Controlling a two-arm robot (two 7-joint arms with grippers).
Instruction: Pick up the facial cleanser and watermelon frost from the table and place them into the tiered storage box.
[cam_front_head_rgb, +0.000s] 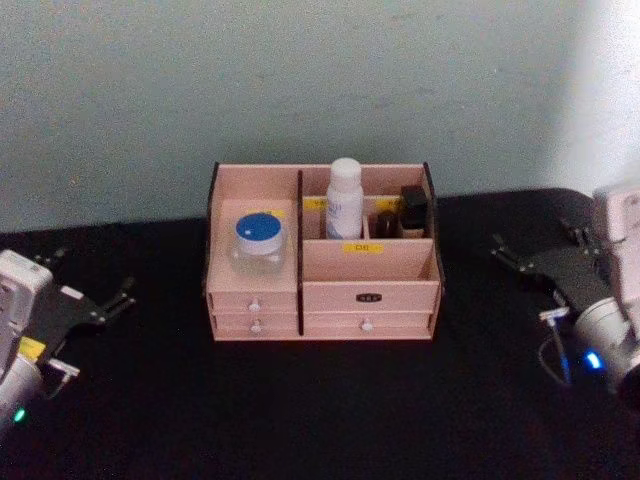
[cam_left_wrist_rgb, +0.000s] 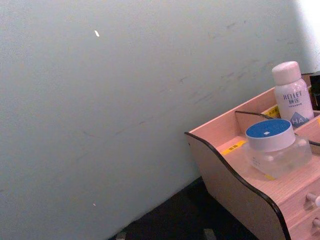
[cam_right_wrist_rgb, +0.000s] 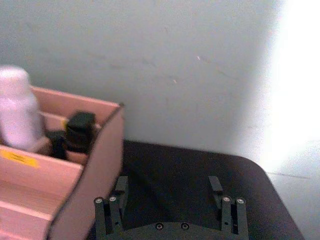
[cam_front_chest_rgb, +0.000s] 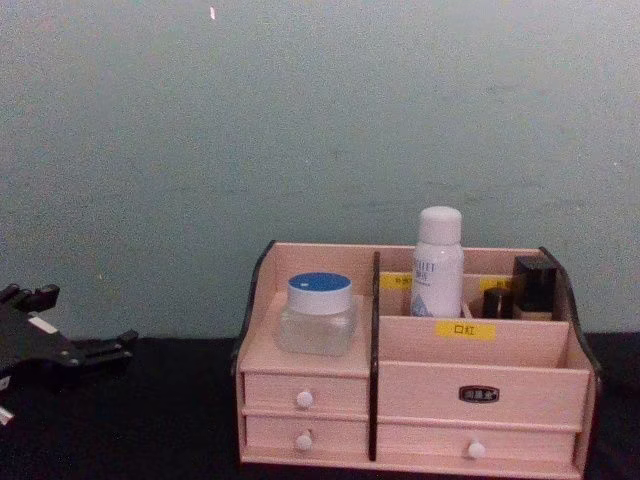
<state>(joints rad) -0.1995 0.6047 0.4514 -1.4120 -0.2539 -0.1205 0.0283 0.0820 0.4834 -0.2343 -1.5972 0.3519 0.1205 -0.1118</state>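
Note:
The facial cleanser (cam_front_head_rgb: 344, 198) stands upright in a rear middle compartment of the tiered storage box (cam_front_head_rgb: 370, 262). The watermelon frost (cam_front_head_rgb: 259, 243) sits on the box's left shelf above the small drawers. The chest view shows both from the front: the cleanser (cam_front_chest_rgb: 437, 262) and the frost jar (cam_front_chest_rgb: 318, 315) in the box (cam_front_chest_rgb: 470, 345). My left gripper (cam_front_head_rgb: 90, 275) rests open and empty over the table, left of the box. On the far right, my right gripper (cam_front_head_rgb: 535, 238) is open too, holding nothing. The right wrist view shows its fingers (cam_right_wrist_rgb: 120, 186) spread beside the box wall (cam_right_wrist_rgb: 95, 170).
Small black-capped bottles (cam_front_head_rgb: 400, 212) stand in the box's rear right compartment, beside the cleanser. A black table (cam_front_head_rgb: 320, 400) carries the box, with a pale wall close behind it. The table's right edge runs near my right gripper.

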